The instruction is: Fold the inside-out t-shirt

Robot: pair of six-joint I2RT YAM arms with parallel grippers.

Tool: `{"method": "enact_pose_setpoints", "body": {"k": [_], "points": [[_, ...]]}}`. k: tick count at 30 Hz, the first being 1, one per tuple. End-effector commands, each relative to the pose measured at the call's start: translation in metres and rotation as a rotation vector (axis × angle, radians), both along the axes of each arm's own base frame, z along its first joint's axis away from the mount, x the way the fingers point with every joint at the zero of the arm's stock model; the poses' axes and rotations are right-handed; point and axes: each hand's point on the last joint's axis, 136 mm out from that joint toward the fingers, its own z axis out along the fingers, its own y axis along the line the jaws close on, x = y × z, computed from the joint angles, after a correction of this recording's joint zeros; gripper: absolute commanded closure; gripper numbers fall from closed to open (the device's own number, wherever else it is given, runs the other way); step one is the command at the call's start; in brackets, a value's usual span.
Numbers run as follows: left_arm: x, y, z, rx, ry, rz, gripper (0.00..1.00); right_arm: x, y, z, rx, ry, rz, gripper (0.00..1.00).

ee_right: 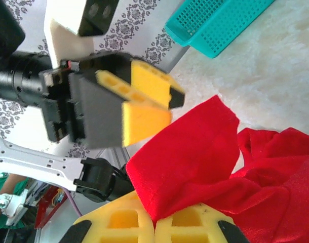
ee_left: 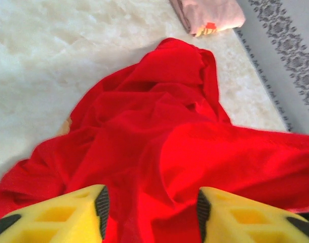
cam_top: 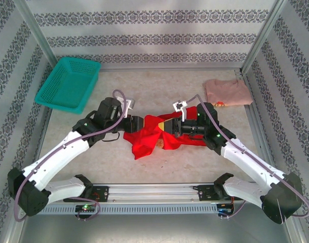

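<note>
The inside-out t-shirt (cam_top: 146, 140) is a bright red crumpled heap at the middle of the table, between my two arms. My left gripper (cam_top: 138, 123) is at its left edge. In the left wrist view the yellow fingers (ee_left: 68, 215) stand apart, open, and red cloth (ee_left: 159, 116) runs loosely between them without being pinched. My right gripper (cam_top: 167, 126) is near the heap's middle. In the right wrist view it (ee_right: 162, 223) is shut on a fold of the red cloth (ee_right: 195, 152), lifted high. The left gripper (ee_right: 144, 109) faces it closely.
A teal basket (cam_top: 68, 83) stands at the back left of the table (cam_top: 169, 86). A folded pale pink shirt (cam_top: 228, 92) lies at the back right, near the right wall. The arm bases and a metal rail (cam_top: 154, 192) run along the near edge.
</note>
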Motion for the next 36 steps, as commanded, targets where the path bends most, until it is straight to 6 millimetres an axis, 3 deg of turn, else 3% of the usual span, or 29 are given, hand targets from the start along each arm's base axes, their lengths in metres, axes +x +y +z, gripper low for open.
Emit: {"method": "enact_pose_setpoints", "body": {"k": [1, 4, 7, 8, 12, 15, 17, 19, 23, 27, 31, 36], "points": [[-0.016, -0.011, -0.01, -0.017, 0.041, -0.03, 0.4, 0.002, 0.001, 0.009, 0.043, -0.02, -0.002, 1.0], [-0.017, -0.023, -0.02, -0.003, 0.056, -0.051, 0.33, 0.003, 0.001, 0.008, 0.043, -0.021, -0.003, 1.0], [-0.008, -0.029, -0.028, 0.023, 0.076, -0.041, 0.36, 0.003, 0.001, 0.006, 0.037, -0.022, -0.006, 1.0], [-0.005, -0.031, -0.029, 0.027, 0.079, -0.037, 0.42, 0.002, 0.001, 0.005, 0.034, -0.021, -0.005, 1.0], [0.003, -0.042, -0.03, 0.043, 0.091, -0.057, 0.8, 0.002, 0.0, -0.002, 0.016, -0.021, -0.017, 1.0], [0.003, -0.041, -0.032, 0.079, 0.092, -0.072, 0.97, 0.004, -0.005, -0.007, -0.012, -0.034, -0.043, 1.0], [0.002, -0.034, -0.02, 0.078, 0.053, -0.083, 1.0, 0.007, -0.014, -0.017, -0.089, -0.049, -0.09, 1.0], [-0.005, -0.033, 0.004, -0.034, 0.01, -0.13, 1.0, 0.011, -0.027, -0.026, -0.183, -0.081, -0.141, 1.0], [-0.028, -0.032, 0.067, -0.419, -0.041, -0.268, 1.0, 0.014, -0.04, -0.02, -0.193, -0.122, -0.183, 1.0], [-0.05, -0.036, 0.093, -0.605, -0.016, -0.388, 1.0, 0.016, -0.041, -0.018, -0.186, -0.113, -0.179, 1.0], [-0.05, -0.028, 0.074, -0.532, 0.027, -0.348, 1.0, 0.016, -0.044, -0.004, -0.129, -0.094, -0.167, 1.0], [-0.016, 0.013, 0.029, -0.391, 0.079, -0.047, 1.0, 0.012, -0.059, 0.024, 0.013, -0.078, -0.165, 1.0]]}}
